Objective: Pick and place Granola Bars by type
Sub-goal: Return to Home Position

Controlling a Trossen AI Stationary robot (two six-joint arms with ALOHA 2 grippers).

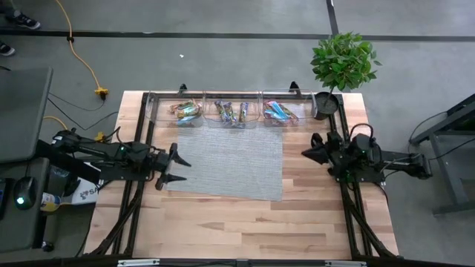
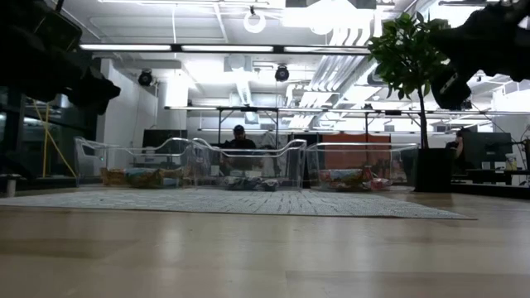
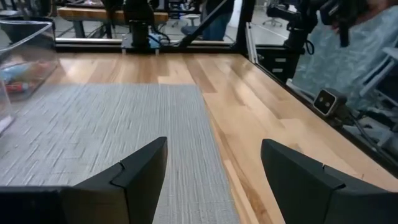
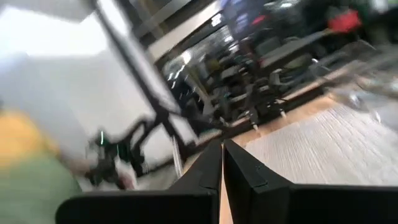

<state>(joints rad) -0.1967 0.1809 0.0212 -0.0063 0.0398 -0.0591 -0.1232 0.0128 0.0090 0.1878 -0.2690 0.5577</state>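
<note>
From above, we see the left gripper (image 1: 180,168) at the near-left corner of the grey mat (image 1: 230,167), its two fingers spread wide with nothing between them. The Granola Bars (image 1: 231,113) all lie in the clear bins (image 1: 204,100) along the far edge of the table (image 1: 223,230). They are well apart from this gripper, off to the side of its fingertips rather than ahead of them. Tan-green bars fill the bin nearest it, mixed-colour ones the middle bin, and light blue and pink ones the farthest. The right gripper (image 1: 304,153) hangs just off the mat's opposite edge, its fingers pressed together to a point and gripping nothing. The blue and pink bars are the nearest to it, yet also apart and to its side. A potted plant (image 1: 343,63) stands behind it.

At table height, the left arm (image 2: 50,58) and right arm (image 2: 484,37) are dark shapes high above the table. The Granola Bars (image 2: 132,176) sit low in the clear bins (image 2: 248,153), beyond the mat (image 2: 232,201). A person (image 2: 239,136) shows in the room behind.

From the left wrist, the left gripper (image 3: 213,146) gapes over the mat (image 3: 93,130), empty. One of the clear bins (image 3: 31,37) stands off to the side with some Granola Bars (image 3: 18,78) inside.

From the right wrist, the right gripper (image 4: 222,146) shows its fingers closed against each other, with the mat (image 4: 323,149) beyond them. The view is too blurred for us to find any bar.
</note>
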